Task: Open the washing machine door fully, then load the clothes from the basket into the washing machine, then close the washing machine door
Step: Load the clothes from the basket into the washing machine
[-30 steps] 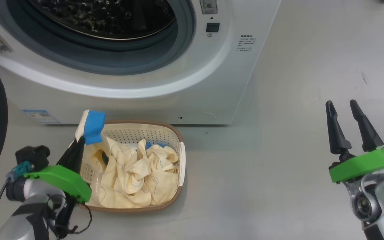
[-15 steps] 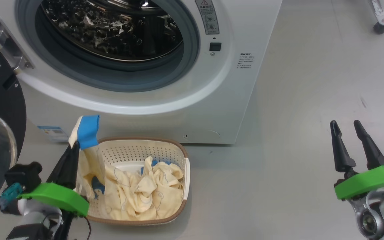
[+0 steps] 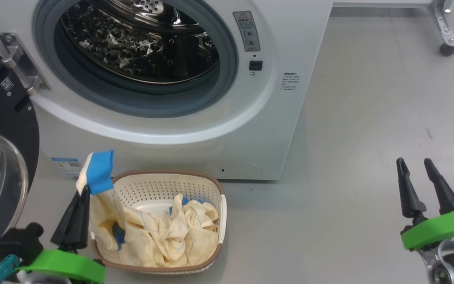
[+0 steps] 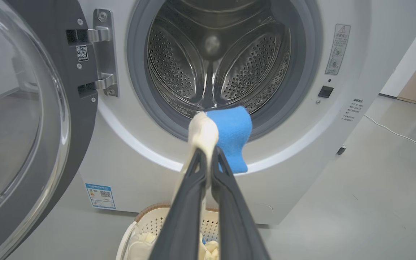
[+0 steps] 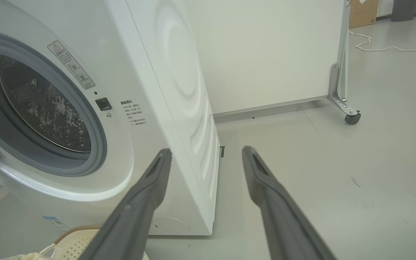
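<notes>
Left gripper (image 3: pixel 85 189), pinched on yellow garment (image 3: pixel 100 172), had drawn it higher; its tail trailed in basket (image 3: pixel 179 174). Washing machine door (image 3: pixel 2 118) wide open, drum (image 3: pixel 140 51) empty. Right gripper (image 3: pixel 413 161) spread, idle. Loading barely begun.

Left pincer (image 3: pixel 85 191) and right pincer (image 3: pixel 413 161) have black tapered fingers (image 3: pixel 407 193), green mounts (image 3: pixel 440 229).
</notes>
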Motion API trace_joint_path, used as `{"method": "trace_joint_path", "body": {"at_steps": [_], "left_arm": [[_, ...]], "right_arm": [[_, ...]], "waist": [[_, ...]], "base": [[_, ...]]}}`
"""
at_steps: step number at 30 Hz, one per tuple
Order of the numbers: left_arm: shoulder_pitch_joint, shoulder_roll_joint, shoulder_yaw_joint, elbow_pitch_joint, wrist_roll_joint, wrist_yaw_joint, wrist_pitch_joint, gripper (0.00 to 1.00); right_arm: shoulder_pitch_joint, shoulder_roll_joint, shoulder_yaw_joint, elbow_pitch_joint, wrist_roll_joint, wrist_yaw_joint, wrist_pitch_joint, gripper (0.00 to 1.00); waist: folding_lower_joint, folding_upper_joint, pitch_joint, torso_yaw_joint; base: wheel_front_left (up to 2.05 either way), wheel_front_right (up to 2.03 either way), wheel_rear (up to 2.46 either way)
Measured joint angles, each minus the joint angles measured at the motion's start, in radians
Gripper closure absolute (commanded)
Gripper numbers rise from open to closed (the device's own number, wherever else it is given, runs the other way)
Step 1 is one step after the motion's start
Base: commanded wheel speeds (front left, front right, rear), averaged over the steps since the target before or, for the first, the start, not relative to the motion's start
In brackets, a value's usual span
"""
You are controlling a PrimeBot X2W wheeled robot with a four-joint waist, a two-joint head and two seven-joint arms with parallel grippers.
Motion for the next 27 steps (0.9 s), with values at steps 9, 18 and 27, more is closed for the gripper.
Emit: {"method": "trace_joint_path", "body": {"at_steps": [9, 18, 27], "left_arm": [[0.014, -0.029, 0.021, -0.02, 0.003, 0.0, -0.003, 1.0], [-0.115, -0.042, 0.024, 0.012, 0.002, -0.001, -0.003, 1.0], [-0.342, -0.052, -0.02, 0.069, 0.002, -0.002, -0.003, 1.0]], "right_arm": [[-0.003, 0.0, -0.012, -0.012, 0.0, 0.0, 0.0, 0.0], [-0.057, 0.021, -0.021, -0.022, -0.004, 0.0, 0.0, 0.0], [-0.118, 0.05, -0.025, -0.028, -0.011, 0.0, 0.0, 0.0]], "waist": [[0.0, 0.0, 0.042, -0.008], [0.0, 0.0, 0.114, -0.028], [0.0, 0.0, 0.196, -0.047]], "base": [[0.0, 0.0, 0.0], [0.0, 0.0, 0.0], [0.0, 0.0, 0.0]]}}
